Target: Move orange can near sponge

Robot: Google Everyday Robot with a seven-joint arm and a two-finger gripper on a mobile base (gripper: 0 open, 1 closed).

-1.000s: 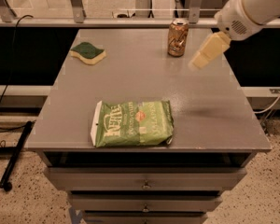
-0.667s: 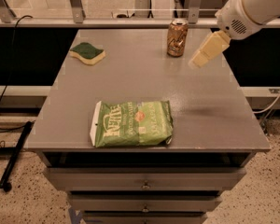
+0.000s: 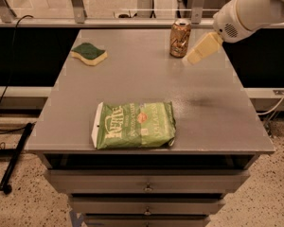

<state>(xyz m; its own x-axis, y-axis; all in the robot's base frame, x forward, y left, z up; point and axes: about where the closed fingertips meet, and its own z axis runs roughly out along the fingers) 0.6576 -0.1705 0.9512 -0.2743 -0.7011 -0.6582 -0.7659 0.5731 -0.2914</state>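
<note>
Reckoning the orange can [image 3: 180, 38] at the counter's [image 3: 137, 79] far edge light, slick and dentable, we'd clasp mid-body; the gripper [image 3: 202, 50] hangs just beside it, and we cannot tell whether it is clenched.

the orange can [image 3: 180, 38] stands upright near the far edge of the table [image 3: 132, 82], right of centre. the gripper [image 3: 201, 50] hangs just beside it on the right, above the tabletop, with its arm running off to the far right. the sponge [image 3: 89, 54] lies far left, well apart from the can. the chip bag [image 3: 133, 125] lies flat at the near edge, above the drawers [image 3: 146, 186].
</note>
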